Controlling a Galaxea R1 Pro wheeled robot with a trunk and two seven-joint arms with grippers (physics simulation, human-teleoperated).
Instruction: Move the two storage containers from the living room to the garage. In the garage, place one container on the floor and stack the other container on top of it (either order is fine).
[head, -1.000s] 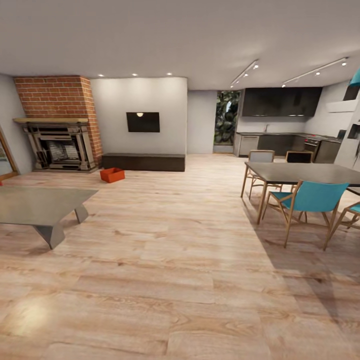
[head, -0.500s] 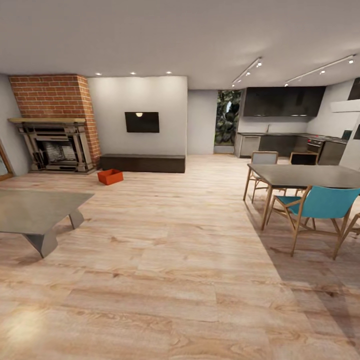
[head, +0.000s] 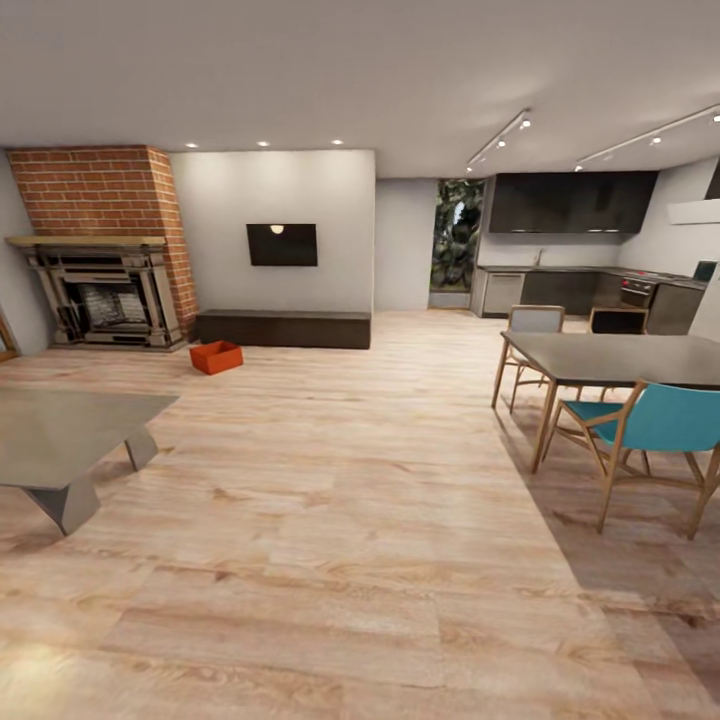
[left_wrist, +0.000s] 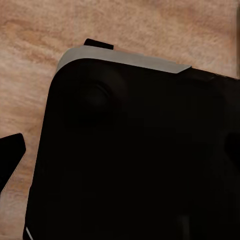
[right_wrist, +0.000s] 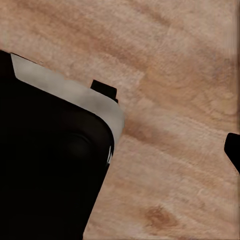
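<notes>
Item: one orange bin (head: 217, 357), far left on the wood floor (head: 340, 520), near the fireplace (head: 105, 300). Likely light, rigid, topless; take by opposite rims. Gripper state: cannot tell, either arm.

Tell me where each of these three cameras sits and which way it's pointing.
Head view: on the robot's head, looking forward across the living room toward the fireplace and one storage container.
Left wrist view: near the left gripper, looking down at the robot's dark base and wood floor.
Right wrist view: likewise, base corner over planks.
All three share the wood floor.
</notes>
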